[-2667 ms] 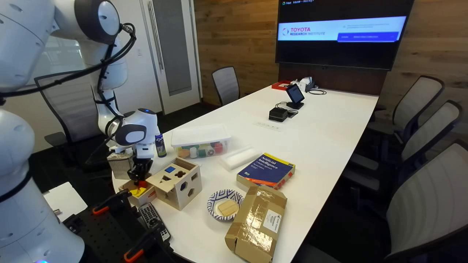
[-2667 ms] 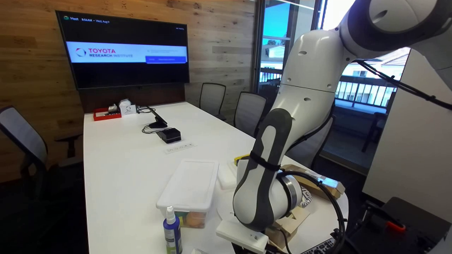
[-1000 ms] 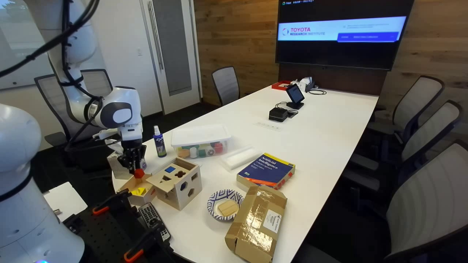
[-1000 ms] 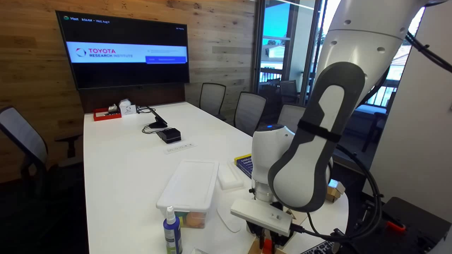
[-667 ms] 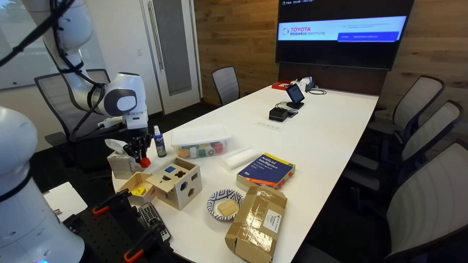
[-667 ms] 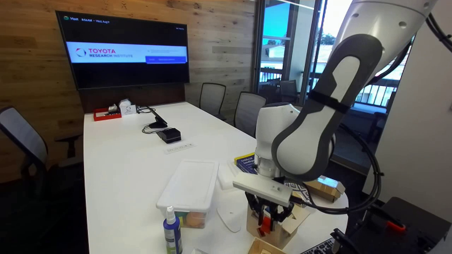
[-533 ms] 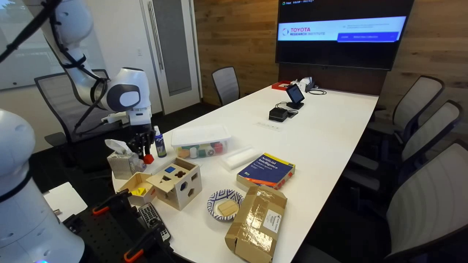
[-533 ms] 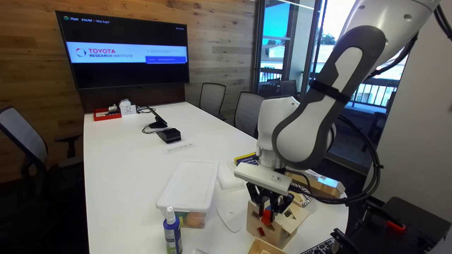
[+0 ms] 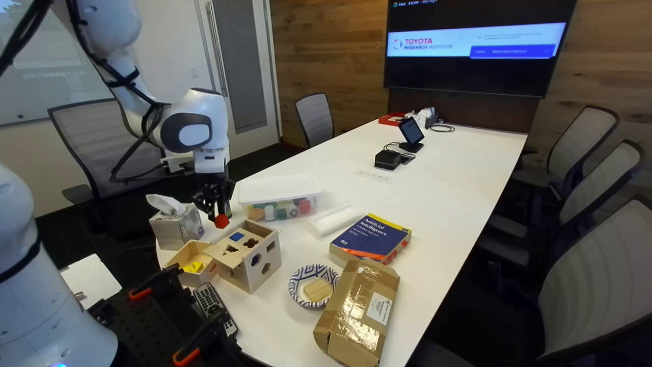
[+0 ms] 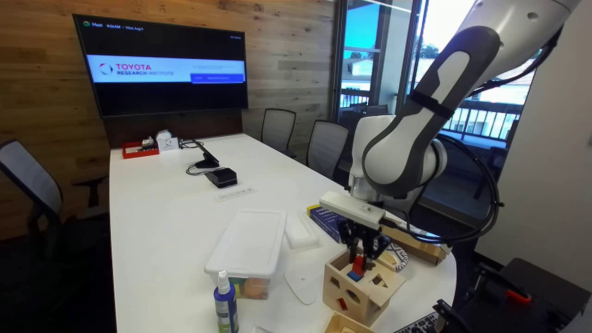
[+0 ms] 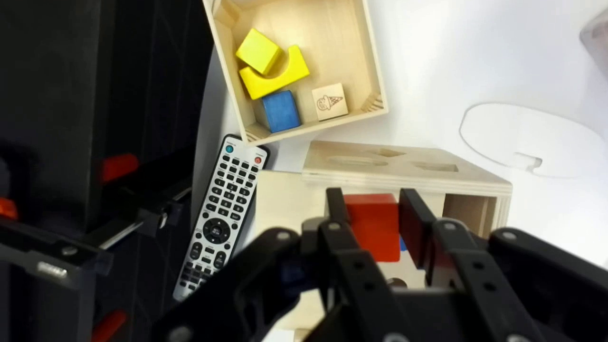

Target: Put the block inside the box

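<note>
Chairs (image 9: pixel 314 117) stood along both long sides of the white surface (image 9: pixel 458 163), and beyond its far end a lit screen (image 9: pixel 473 71) reading TOYOTA RESEARCH INSTITUTE hung against a wall of wood planks (image 9: pixel 331 51). My claw (image 11: pixel 374 205) gripped the red block (image 11: pixel 373 237) in the air near the top of the pale wooden box (image 9: pixel 257 279), with a gap showing between them in an exterior view. Taking the box there as the middle of a clock, I had a wooden tray (image 9: pixel 202 277) just beside it at nine o'clock, a tissue box (image 9: pixel 173 232) at ten, a lidded plastic tub (image 9: pixel 280 186) at one and a blue book (image 9: pixel 369 237) at three. A patterned bowl (image 9: pixel 297 278) and a brown cardboard package (image 9: pixel 351 326) lay toward four, a remote control (image 9: pixel 215 307) at seven. Past them, a door (image 9: pixel 244 66) showed at twelve and the screen between one and two. In my wrist view, the tray held yellow pieces (image 11: pixel 259 50), a blue cube (image 11: pixel 281 111) and a cube printed with an ice-cream cone (image 11: pixel 330 102). Daylight came through tall windows (image 10: pixel 360 25) at twelve to one o'clock from my claw in an exterior view.
</note>
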